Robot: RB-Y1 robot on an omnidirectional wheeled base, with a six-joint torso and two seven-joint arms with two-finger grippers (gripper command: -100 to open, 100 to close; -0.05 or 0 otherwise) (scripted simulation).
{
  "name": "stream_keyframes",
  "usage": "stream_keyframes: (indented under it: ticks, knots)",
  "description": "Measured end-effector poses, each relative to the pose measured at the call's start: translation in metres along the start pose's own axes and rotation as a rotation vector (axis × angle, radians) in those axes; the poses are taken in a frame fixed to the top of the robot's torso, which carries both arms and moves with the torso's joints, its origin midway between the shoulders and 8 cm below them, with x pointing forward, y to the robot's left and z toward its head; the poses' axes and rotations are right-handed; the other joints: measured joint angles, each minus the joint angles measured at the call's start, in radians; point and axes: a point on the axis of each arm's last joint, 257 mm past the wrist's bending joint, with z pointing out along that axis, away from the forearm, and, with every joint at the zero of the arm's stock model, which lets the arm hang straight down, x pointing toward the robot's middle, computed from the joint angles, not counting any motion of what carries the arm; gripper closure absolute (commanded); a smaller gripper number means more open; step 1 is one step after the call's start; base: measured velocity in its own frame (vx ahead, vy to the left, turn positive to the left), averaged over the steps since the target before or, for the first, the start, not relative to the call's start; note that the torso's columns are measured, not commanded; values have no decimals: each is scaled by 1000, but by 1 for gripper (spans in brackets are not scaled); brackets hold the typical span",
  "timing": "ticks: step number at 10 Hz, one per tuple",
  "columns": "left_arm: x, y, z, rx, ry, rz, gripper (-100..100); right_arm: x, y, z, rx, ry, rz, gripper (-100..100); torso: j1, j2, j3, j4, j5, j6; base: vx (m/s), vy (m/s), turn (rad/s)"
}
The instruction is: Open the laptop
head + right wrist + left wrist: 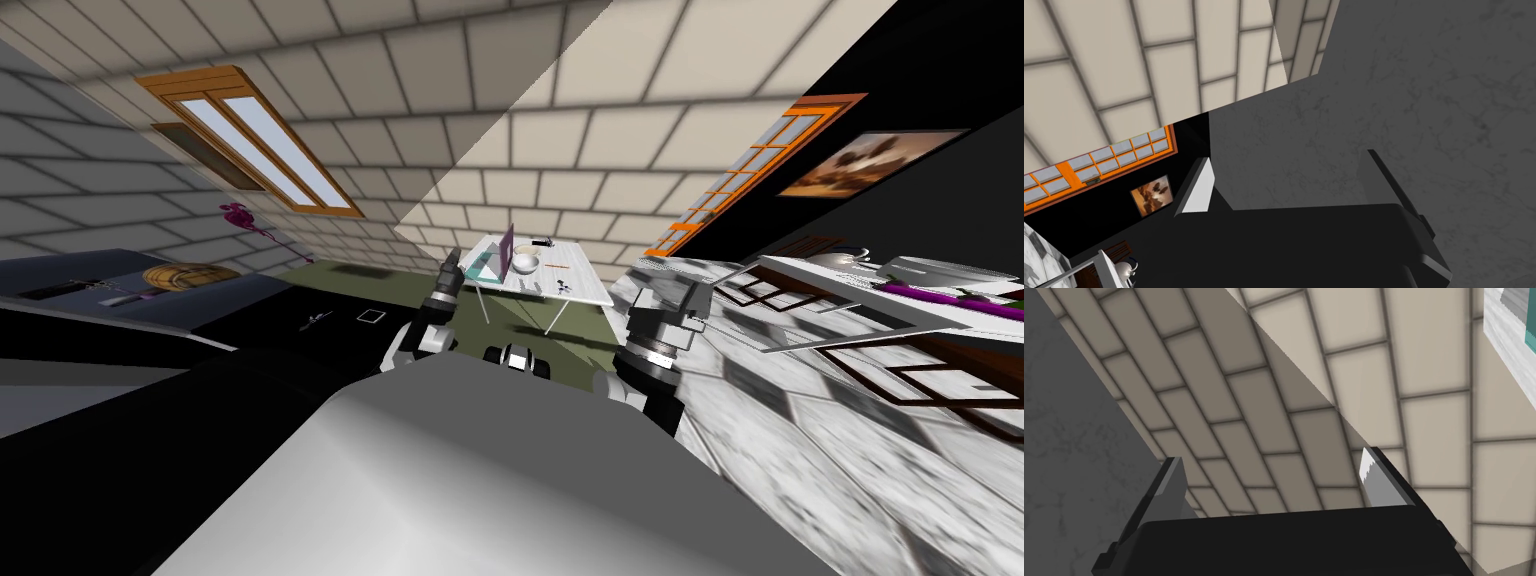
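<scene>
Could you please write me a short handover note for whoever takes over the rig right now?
Left gripper: open, empty, raised ahead of the chest.
Right gripper: open, empty, raised likewise.
Laptop: on the white table across the room, beside a white bowl, well apart from both grippers.
Done: nothing is gripped. From here the laptop's purple lid seems to stand up already, but it is too far off to be sure.
Left: drive up to the table, check the lid, and raise it if it is not fully open.
</scene>
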Motion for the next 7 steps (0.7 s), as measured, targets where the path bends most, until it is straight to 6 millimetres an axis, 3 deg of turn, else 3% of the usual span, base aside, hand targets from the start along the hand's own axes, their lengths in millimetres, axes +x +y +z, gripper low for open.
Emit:
stream_keyframes:
  ticks: [7]
  knots:
    - [-8, 26, -4, -122, 5, 40, -100, 0, 0, 0, 0, 0, 0, 0, 1, 0, 0, 0, 0, 0, 46, -40, -27]
